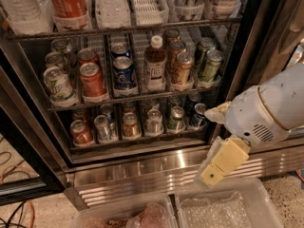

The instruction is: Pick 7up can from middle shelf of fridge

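The 7up can (58, 85), pale silver with green marks, stands at the front left of the middle shelf (142, 97) of the open fridge (142, 174). To its right in the row are a red cola can (92, 81), a blue can (123, 73), a white-capped brown bottle (155, 63), an amber can (181, 70) and green-gold cans (209, 64). My gripper (216, 167), pale yellow on a white wrist, hangs low at the right, in front of the ribbed steel base. It is far right of and below the 7up can and holds nothing.
Bottles, cans and an empty tray fill the rack above. A lower rack holds several cans (130, 125). The black door frame (240, 56) stands just behind my arm. Two clear plastic bins (223, 208) sit on the floor below. Cables (14, 175) lie at the left.
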`<state>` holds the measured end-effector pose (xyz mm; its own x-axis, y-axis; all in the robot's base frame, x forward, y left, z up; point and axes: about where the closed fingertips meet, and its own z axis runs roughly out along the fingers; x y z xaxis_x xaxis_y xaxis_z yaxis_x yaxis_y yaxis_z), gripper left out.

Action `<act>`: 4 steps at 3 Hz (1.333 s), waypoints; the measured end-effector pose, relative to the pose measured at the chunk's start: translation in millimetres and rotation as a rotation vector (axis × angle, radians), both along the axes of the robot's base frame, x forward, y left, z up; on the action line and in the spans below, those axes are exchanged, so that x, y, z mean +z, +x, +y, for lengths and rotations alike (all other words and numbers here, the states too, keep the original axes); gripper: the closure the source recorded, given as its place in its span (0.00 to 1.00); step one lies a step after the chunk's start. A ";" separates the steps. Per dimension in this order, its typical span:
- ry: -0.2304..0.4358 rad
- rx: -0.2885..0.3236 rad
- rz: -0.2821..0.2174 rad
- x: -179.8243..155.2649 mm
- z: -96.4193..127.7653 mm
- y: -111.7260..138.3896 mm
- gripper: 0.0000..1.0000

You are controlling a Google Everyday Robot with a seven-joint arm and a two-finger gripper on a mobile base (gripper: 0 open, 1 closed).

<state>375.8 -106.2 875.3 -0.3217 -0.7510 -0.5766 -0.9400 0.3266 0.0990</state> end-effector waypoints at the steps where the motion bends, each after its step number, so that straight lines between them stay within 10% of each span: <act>1: 0.047 0.013 -0.023 -4.6 18.3 1.7 0.00; 4: 0.290 -0.038 -0.197 -39.9 115.3 -19.7 0.00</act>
